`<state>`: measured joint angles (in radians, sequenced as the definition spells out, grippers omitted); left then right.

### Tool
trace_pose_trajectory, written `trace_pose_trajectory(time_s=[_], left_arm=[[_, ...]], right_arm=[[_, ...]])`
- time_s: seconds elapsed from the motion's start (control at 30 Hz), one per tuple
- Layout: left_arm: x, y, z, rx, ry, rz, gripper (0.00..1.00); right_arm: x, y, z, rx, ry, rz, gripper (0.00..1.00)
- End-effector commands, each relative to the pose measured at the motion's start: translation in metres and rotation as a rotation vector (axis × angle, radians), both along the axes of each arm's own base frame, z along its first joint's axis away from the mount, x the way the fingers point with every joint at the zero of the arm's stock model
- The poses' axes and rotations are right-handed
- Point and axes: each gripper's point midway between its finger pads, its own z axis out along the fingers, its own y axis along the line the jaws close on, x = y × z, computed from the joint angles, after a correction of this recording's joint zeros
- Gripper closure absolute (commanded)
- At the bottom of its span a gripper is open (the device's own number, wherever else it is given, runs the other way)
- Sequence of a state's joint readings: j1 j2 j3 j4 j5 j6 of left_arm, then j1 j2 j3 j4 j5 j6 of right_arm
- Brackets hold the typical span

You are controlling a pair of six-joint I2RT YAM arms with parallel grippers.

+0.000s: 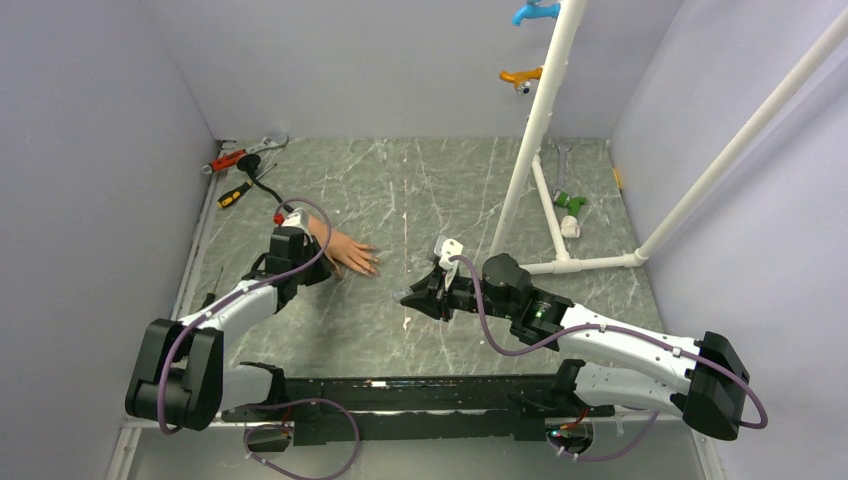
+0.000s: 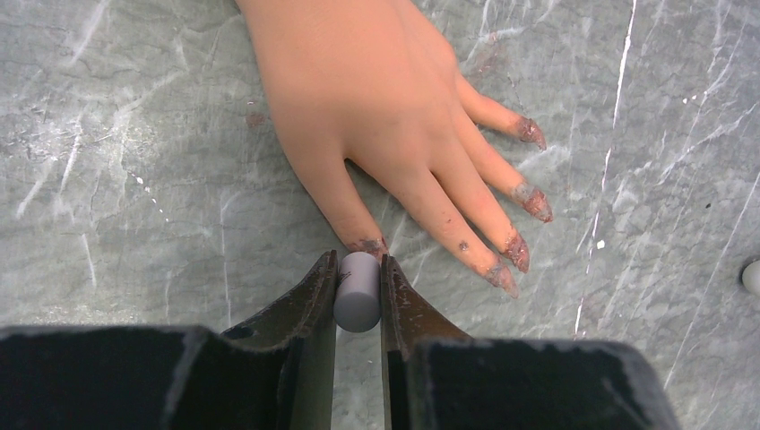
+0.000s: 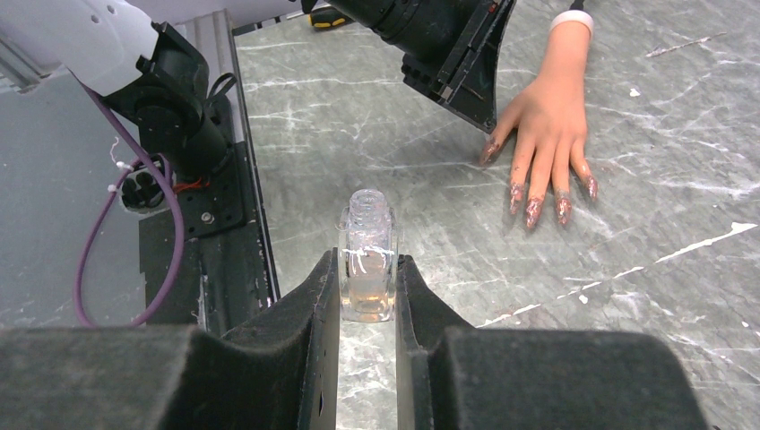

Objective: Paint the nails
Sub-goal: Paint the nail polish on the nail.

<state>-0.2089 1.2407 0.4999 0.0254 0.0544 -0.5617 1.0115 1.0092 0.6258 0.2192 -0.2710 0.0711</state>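
Two hands, both pinching. Nearest the arm bases, the right hand (image 3: 366,262) clamped on a small clear bottle (image 3: 367,237): upright, uncapped, a little pale liquid at the bottom, well apart from the mannequin hand (image 2: 358,81) on its fingertip side. Probably glass, so hard, slick and breakable; best squeezed low across the flat sides, as now, and never tipped.

Further out, the left hand (image 2: 358,266) closed around a short white cylinder (image 2: 357,300), likely the brush cap, right at the mannequin hand's thumb tip. Bristles hidden; no telling whether they touch.

Then the nails (image 2: 536,204): long, pointed, smeared reddish-pink, with some smear on the skin around them, at the ends of the mannequin hand's spread fingers. Palm down, flat on the grey marbled bench (image 2: 134,179). Judged light and fairly stiff, apparently held by a flexible black stem, so likely to shift under any sideways push. Feather-light strokes only, along each nail. For steadying, take hold at the forearm by the white cuff (image 3: 571,18), clear of any wet polish.

Farthest, beyond the mannequin hand's wrist, a screwdriver (image 1: 234,196) and a wrench (image 1: 262,147); off past its fingertips, a white pipe frame (image 1: 540,130).
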Motion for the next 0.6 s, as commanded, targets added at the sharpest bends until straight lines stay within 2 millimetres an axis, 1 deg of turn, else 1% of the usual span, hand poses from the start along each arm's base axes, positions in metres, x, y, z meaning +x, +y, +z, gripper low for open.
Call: trace_pose_trajectory(time_s=[0.0,0.43,0.57], left_arm=[[0.013,0.001,0.012,0.003,-0.038,0.004,1.0],[0.014,-0.008,0.01,-0.028,-0.034,-0.03,1.0],[0.014,-0.01,0.013,-0.039,-0.047,-0.041,1.0]], right_arm=[[0.0,0.005,0.019,0.064,-0.042,0.012,1.0],[0.0,0.008,0.019,0.065,-0.037,0.022,1.0],[0.0,0.009,0.018,0.064,-0.037,0.025,1.0]])
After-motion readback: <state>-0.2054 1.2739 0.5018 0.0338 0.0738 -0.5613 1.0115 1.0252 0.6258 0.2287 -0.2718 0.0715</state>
